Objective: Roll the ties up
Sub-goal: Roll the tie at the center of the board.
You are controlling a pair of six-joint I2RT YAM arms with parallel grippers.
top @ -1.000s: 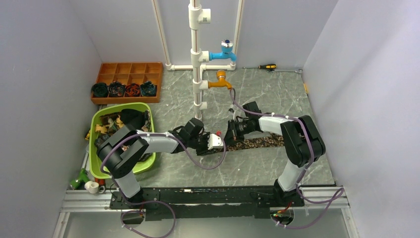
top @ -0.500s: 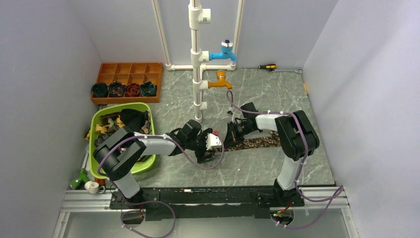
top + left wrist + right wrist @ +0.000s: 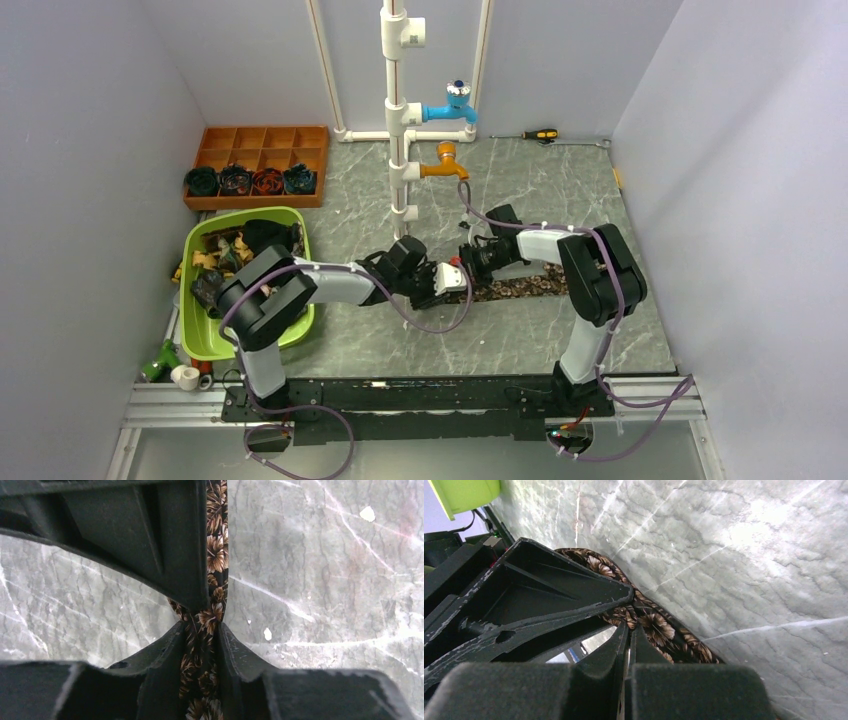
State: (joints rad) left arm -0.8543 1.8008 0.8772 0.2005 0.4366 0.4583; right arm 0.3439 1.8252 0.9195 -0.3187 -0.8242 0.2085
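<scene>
Shifted rightward since a second ago: left gripper (image 3: 201,630), now brought against right gripper (image 3: 626,632) | tie (image 3: 520,287) laid across grey table (image 3: 560,200), its left end pinched by left gripper | right gripper pressed together on same end

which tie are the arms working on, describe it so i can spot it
From the white pipe stand, look just nearer, where the left end effector and right end effector meet. The brown floral tie runs right from there as a flat strip, unlike the coiled ties in the orange tray.
</scene>
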